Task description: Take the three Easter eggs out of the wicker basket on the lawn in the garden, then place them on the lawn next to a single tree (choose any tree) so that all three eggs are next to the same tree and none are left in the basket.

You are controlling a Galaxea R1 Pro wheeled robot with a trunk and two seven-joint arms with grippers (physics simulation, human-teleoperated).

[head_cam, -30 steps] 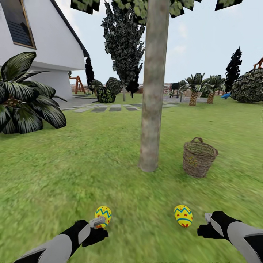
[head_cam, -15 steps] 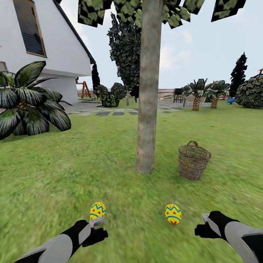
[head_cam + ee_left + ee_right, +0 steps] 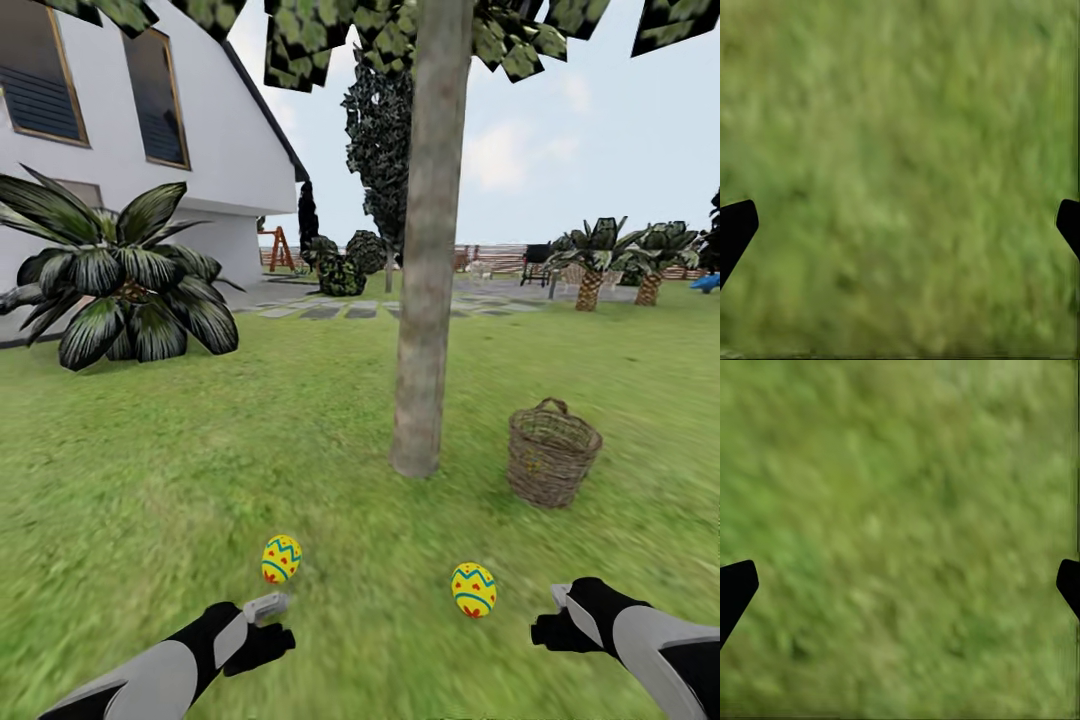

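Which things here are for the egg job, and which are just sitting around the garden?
For the job:
- two Easter eggs on the lawn
- the wicker basket

Just around:
- the tree
- the broad-leaved plant
- the white house
- the small palms

White house [image 3: 120, 150] w/ dark windows, broad-leaved plant [image 3: 125, 285], paved path [image 3: 330, 310], pale sky.

Two Easter eggs, yellow with red dots and blue zigzag bands, lie well apart on the lawn [image 3: 200, 460]: one [image 3: 281, 558] left, one [image 3: 473, 589] right. Wicker basket [image 3: 551, 453] stands upright beside the tree [image 3: 428, 270].
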